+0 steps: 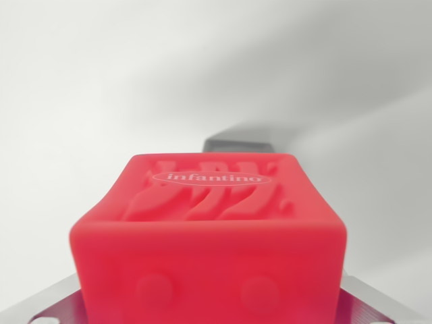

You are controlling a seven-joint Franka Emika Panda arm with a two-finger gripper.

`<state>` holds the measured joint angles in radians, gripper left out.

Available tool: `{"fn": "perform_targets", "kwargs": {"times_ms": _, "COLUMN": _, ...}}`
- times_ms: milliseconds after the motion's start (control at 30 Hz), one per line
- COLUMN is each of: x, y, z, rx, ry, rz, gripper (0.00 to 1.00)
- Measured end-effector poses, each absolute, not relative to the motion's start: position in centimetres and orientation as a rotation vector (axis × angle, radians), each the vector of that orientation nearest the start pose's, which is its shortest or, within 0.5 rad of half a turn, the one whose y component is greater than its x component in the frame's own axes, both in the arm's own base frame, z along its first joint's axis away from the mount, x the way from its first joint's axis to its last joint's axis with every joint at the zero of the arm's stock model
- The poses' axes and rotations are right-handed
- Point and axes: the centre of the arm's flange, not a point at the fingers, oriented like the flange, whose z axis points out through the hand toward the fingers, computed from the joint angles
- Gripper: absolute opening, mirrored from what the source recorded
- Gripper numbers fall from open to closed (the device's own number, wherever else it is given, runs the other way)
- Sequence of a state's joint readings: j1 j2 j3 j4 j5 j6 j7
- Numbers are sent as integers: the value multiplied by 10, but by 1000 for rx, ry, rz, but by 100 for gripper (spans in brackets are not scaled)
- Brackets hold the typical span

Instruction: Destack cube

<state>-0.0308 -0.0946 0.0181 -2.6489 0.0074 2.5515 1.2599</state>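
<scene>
The red Infantino cube [209, 236] sits centred between the gripper [209, 307] jaws, apparently clamped; the white surface lies beyond.

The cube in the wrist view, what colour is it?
Red cube, with a raised "infantino" logo; only the wrist view shows it.

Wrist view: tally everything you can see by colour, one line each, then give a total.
Red: 1, the cube, marked "infantino" on its top face
Grey: 2, the gripper, showing at both sides of the cube, and an object behind it
White: 1, the blurred background
Total: 4
</scene>
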Motion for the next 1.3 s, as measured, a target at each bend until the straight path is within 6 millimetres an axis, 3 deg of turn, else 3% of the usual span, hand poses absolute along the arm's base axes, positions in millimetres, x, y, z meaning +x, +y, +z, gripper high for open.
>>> {"fn": "perform_targets", "kwargs": {"times_ms": 1300, "x": 482, "y": -50, "z": 263, "rx": -2489, "ry": 1914, "rz": -5, "gripper": 0}}
